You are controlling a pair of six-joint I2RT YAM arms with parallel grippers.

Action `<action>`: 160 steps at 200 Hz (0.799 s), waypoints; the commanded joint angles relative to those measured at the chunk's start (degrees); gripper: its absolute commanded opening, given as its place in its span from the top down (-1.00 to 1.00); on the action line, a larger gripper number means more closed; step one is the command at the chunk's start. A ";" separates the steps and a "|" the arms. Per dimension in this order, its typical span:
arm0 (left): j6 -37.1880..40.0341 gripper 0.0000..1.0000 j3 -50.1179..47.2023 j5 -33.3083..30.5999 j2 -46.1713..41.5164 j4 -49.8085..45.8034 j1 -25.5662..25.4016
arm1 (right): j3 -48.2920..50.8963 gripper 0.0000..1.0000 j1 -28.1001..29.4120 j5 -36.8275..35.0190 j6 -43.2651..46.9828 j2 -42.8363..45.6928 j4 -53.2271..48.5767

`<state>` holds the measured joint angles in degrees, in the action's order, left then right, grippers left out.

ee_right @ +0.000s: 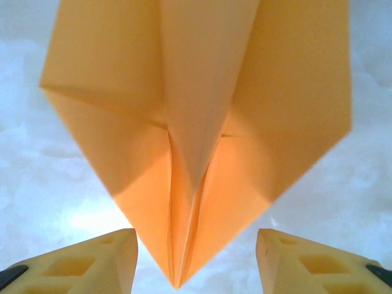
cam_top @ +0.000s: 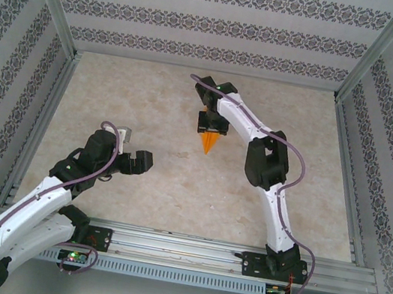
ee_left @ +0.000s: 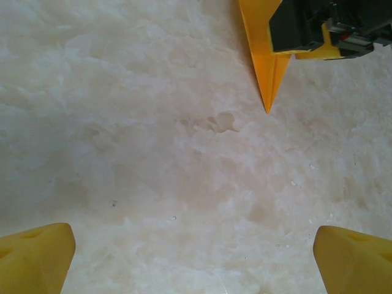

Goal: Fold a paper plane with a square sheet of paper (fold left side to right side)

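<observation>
The square sheet of paper (cam_top: 208, 144) is folded into a narrow bright orange dart lying on the table, its tip pointing toward the near edge. My right gripper (cam_top: 212, 124) hovers over its wide end and hides that part. In the right wrist view the paper (ee_right: 196, 116) spreads out flat with a raised centre crease, and its point reaches down between the open right gripper (ee_right: 196, 245) without touching either finger. My left gripper (cam_top: 145, 161) stands open to the left, over bare table. In the left wrist view the left gripper (ee_left: 196, 257) faces the paper tip (ee_left: 267, 73).
The marbled beige table (cam_top: 144, 100) is walled in by patterned panels (cam_top: 15, 54) on the left, back and right. An aluminium rail (cam_top: 179, 247) with both arm bases runs along the near edge. The right arm's elbow (cam_top: 266, 163) rises right of the paper.
</observation>
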<state>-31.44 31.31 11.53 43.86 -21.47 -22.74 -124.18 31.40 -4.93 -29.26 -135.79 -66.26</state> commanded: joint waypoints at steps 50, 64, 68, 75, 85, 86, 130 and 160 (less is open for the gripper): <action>-1.07 -1.00 1.26 -4.54 -1.87 0.30 2.32 | 10.81 -0.27 1.02 -4.76 4.96 16.90 0.16; -1.17 -1.00 1.69 -5.71 -1.93 0.03 2.71 | 14.80 -0.33 0.94 -5.33 6.00 20.91 1.64; -1.23 -1.00 1.80 -6.16 -1.93 -0.05 2.89 | 16.10 -0.36 0.86 -5.51 6.17 22.17 2.14; -1.25 -1.00 1.97 -6.80 -2.02 -0.15 3.11 | 18.47 -0.38 0.66 -5.83 6.60 24.37 3.03; -1.34 -1.00 2.25 -7.67 -2.11 -0.06 3.47 | 22.20 -0.43 0.38 -6.17 7.09 27.76 4.56; -1.39 -1.00 2.26 -7.80 -2.15 -0.06 3.48 | 22.61 -0.43 0.36 -6.20 7.19 28.12 4.74; -1.78 -1.00 2.65 -11.07 -1.58 1.82 5.00 | 40.46 -0.59 -3.45 -5.93 9.69 44.05 12.52; -1.53 -1.00 4.04 -12.58 0.61 2.40 5.64 | 52.32 -0.74 -7.27 -4.44 11.45 55.03 19.16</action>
<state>-32.58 32.60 1.61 43.09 -21.08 -18.20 -78.78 26.57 -9.63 -20.16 -87.88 -53.65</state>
